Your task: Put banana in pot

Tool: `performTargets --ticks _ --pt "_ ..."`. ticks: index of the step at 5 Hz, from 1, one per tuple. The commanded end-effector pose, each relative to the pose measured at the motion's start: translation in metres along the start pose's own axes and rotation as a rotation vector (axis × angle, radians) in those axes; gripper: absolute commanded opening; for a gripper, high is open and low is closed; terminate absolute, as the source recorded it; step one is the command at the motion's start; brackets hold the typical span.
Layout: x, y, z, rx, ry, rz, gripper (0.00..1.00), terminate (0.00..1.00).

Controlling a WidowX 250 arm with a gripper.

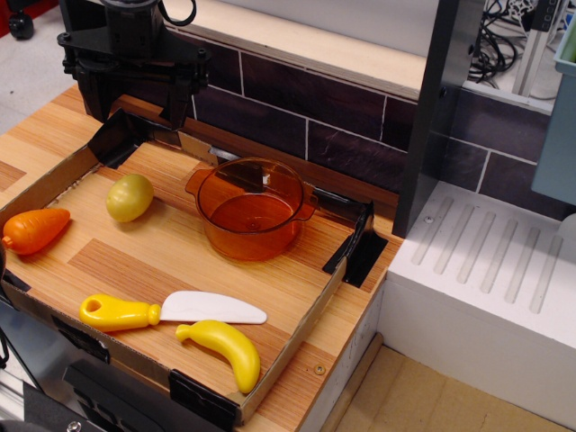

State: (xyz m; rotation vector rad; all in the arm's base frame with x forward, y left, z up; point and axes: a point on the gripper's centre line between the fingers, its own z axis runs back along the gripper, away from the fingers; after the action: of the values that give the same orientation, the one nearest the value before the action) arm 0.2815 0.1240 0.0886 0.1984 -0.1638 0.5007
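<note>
Nothing's grabbed yet: the black tool hangs at the back-left, spread wide, so next is reaching the glossy yellow plastic banana near the worktop's front edge, well apart from the translucent orange pot.

Banana: small glossy yellow plastic, curved, tapered ends, lying flat near front edge of table, just below a toy knife's white blade, not touching pot. Pot: round translucent orange plastic w/ two small side handles, upright, empty, toward back-centre, well apart from banana.
</note>
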Motion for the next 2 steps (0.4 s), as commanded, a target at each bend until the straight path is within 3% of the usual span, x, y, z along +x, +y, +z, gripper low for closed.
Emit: performTargets --ticks 1,2 --pt "0.000 0.000 0.000 0.000 0.000 0.000 1.00 0.00" --pt "-0.011 -0.005 0.009 -0.022 -0.013 0.214 1.00 0.00"
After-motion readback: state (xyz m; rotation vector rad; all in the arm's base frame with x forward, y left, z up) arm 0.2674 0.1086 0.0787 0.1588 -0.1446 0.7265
